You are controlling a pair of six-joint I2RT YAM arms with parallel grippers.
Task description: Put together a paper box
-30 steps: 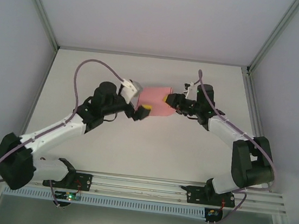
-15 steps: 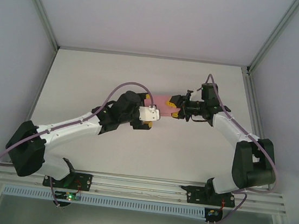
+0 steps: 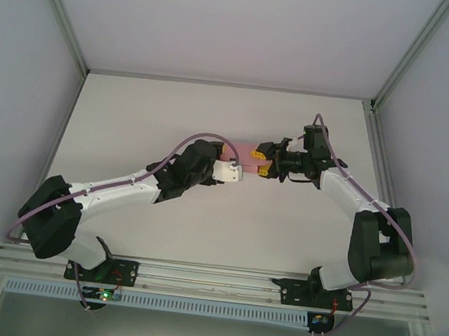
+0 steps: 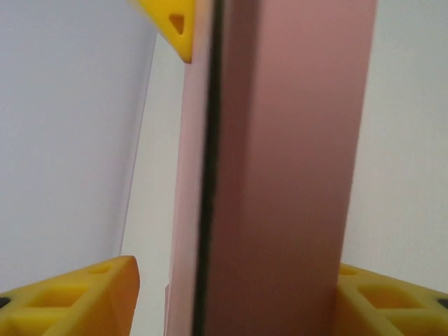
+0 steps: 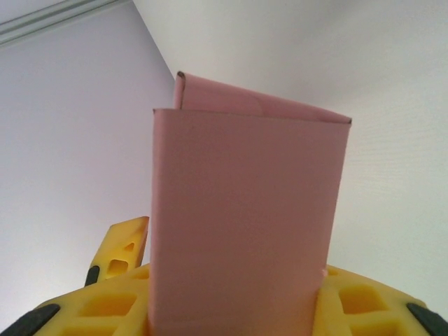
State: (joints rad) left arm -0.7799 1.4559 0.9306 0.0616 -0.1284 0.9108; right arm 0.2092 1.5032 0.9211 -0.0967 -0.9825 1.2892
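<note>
Paper box (image 5: 246,210) | right hand (image 5: 234,311) grips it | left hand (image 4: 231,297) open around it

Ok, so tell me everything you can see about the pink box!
The box is plain pink thin card, folded into a slim rectangular sleeve, with a dark slit along one edge. It sits between the two arms. The right gripper clamps one end; the left gripper straddles the other end, fingers open.

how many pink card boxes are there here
1. The pink thin-card box is mid-table, gripped by the right gripper, with the left gripper straddling it. A second could hide behind the arms.
</note>
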